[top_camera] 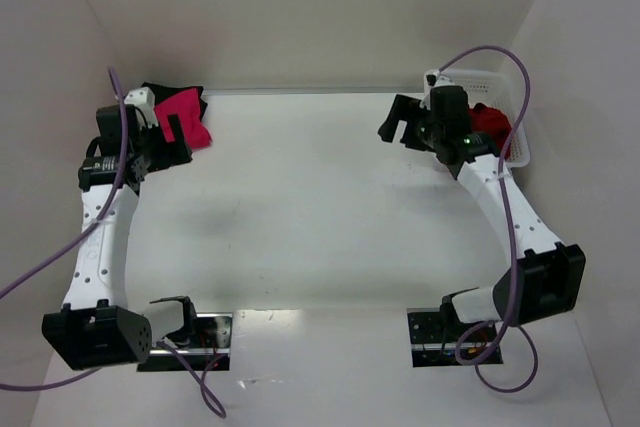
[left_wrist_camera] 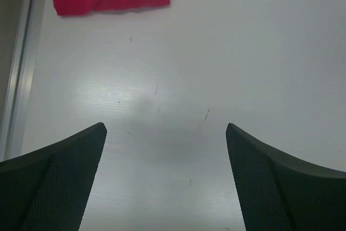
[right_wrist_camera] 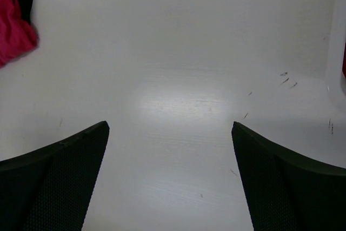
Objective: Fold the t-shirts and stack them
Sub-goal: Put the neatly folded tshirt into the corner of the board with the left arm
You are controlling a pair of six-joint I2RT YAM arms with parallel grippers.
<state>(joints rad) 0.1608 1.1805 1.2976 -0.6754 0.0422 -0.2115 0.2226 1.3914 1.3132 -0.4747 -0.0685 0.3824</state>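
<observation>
T-shirts, top view. The crimson-pink t-shirt [top_camera: 192, 119] lies folded just beyond the left gripper [top_camera: 172, 140]. It overlaps a black t-shirt [top_camera: 170, 93] that shows past its far edge. The jaws stand wide apart with nothing between them. The right gripper [top_camera: 398, 120], equally wide and empty, hovers just beside the white basket [top_camera: 482, 75]. A dark red t-shirt [top_camera: 490, 119] sits bunched in it (unfolded, as far as can be told).

Left wrist view. Bare table [left_wrist_camera: 232, 52] fills the gap between the spread fingers [left_wrist_camera: 59, 177]. The crimson-pink t-shirt lies ahead of them and to their left, clear of both tips, its near edge straight.

Right wrist view. The fingers [right_wrist_camera: 292, 187] frame bare table. The basket wall stands ahead and to the right, and the pink and black shirts lie far ahead to the left.

Hazards, as judged from these views:
- A left gripper swinging away low could catch the near edge of the folded shirt and drag it open or off the black one.
- A right gripper reaching into the basket could snag the lattice wall and tip or lift the basket (the cloth sits close against that wall).
- A pinch on the bunched cloth could take several layers at once, so the shirt comes out twisted and will not spread flat.
- Whether more shirts lie under the red one cannot be told. If so, two could come up together.
</observation>
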